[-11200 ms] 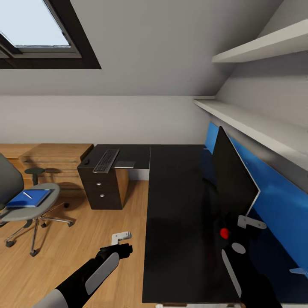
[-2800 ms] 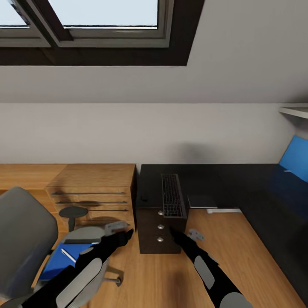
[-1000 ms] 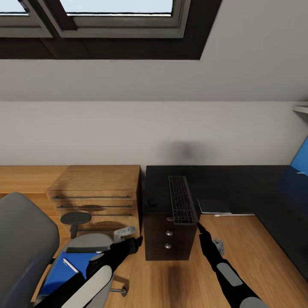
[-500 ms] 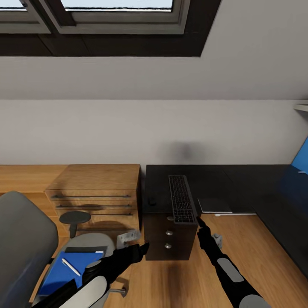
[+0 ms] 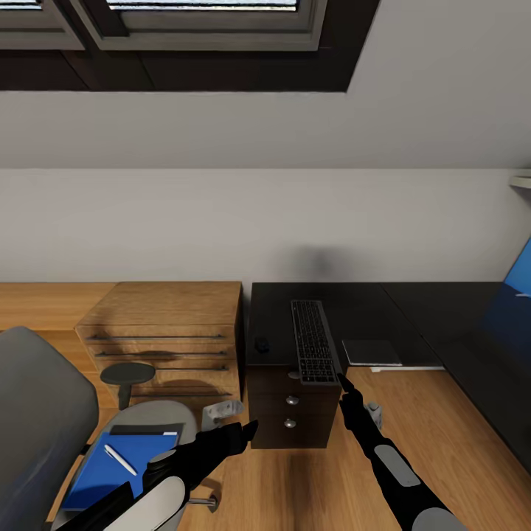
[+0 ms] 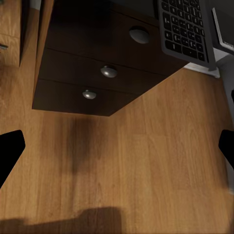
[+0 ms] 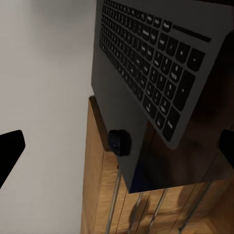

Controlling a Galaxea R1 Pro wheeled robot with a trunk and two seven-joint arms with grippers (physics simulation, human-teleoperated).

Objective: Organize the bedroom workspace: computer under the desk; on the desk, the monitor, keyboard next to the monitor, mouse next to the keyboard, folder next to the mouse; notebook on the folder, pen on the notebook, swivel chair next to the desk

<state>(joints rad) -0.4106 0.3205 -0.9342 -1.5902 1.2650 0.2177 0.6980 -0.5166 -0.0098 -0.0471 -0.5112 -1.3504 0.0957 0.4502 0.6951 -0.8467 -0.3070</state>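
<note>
On the black bench [image 5: 369, 310] the keyboard [image 5: 313, 350] runs near-to-far, its near end just beyond the right hand [image 5: 344, 384], fingers apart, the nearer arm

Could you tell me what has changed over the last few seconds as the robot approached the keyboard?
The right claw reached forward to the near end of the keyboard, both claws open, nothing grasped. Keyboard, mouse and the folder on the swivel chair stayed put.

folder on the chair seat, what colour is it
Bright blue; the folder lies flat on the swivel chair seat, clearest in the head view.
</note>
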